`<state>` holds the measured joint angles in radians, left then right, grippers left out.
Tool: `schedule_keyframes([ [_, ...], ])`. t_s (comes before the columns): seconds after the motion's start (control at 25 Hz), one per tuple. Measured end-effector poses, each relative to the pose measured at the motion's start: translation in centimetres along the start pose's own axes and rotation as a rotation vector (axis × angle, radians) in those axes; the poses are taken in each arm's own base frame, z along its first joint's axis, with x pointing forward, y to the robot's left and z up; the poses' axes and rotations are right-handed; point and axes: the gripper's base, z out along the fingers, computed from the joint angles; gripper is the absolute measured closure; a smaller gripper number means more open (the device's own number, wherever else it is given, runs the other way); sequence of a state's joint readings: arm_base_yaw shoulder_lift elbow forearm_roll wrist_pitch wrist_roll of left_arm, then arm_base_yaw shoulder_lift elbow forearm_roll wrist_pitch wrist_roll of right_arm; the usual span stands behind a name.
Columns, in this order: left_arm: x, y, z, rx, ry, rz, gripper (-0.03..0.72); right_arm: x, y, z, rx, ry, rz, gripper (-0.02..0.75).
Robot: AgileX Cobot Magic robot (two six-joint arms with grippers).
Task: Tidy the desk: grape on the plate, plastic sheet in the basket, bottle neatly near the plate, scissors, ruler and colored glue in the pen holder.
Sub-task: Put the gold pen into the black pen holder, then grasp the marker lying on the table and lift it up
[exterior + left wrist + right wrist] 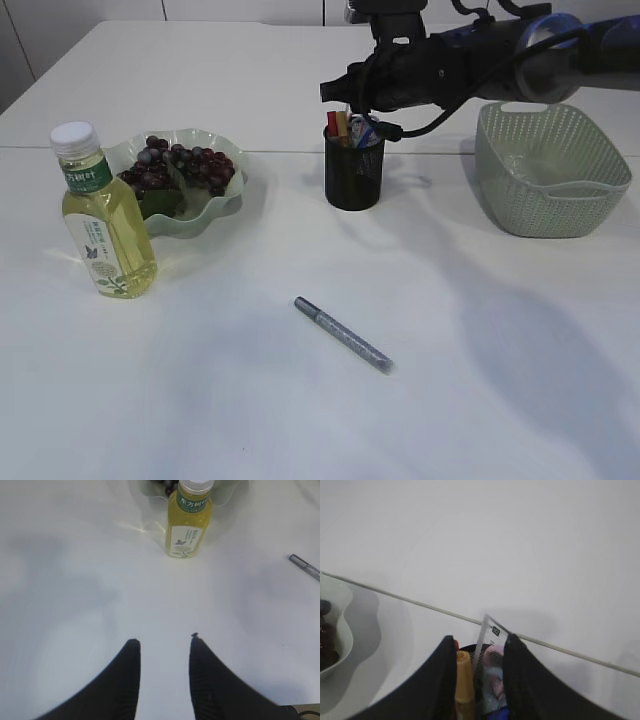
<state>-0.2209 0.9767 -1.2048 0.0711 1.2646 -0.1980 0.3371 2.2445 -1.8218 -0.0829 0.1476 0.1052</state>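
Observation:
My right gripper (pixel 358 110) hangs over the black mesh pen holder (pixel 354 172). In the right wrist view its jaws (pixel 482 640) stand apart, and between them a clear ruler (pixel 489 636) stands upright in the holder beside a yellow glue tip (pixel 464 677). A pink and blue shape behind the ruler may be the scissors. A grey glue pen (pixel 343 334) lies on the table in front. The grape bunch (pixel 180 165) rests on the green plate (pixel 215 210), with the yellow bottle (pixel 105 215) upright beside it. My left gripper (pixel 162 642) is open above bare table. The plastic sheet is hidden.
A pale green basket (pixel 550 170) stands at the right, beyond the pen holder. A seam between two tabletops (pixel 560 649) runs just behind the holder. In the left wrist view the bottle (pixel 187 525) stands ahead and the grey pen (pixel 306 566) lies at the right edge.

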Motion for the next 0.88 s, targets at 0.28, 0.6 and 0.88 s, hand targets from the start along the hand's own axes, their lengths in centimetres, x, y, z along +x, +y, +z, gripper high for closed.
schedule_keyframes([
  [0.28,0.0,0.1,0.0,-0.006,-0.001,0.002,0.445,-2.2,0.4,-3.0,0.004,0.073,0.008,0.465],
  [0.6,0.0,0.1,0.0,-0.006,-0.001,0.002,0.445,-4.4,5.5,-8.5,-0.092,0.336,-0.017,0.465],
  [0.88,0.0,0.1,0.0,-0.006,-0.001,0.002,0.445,-2.6,8.3,-10.6,-0.231,0.62,-0.182,0.465],
])
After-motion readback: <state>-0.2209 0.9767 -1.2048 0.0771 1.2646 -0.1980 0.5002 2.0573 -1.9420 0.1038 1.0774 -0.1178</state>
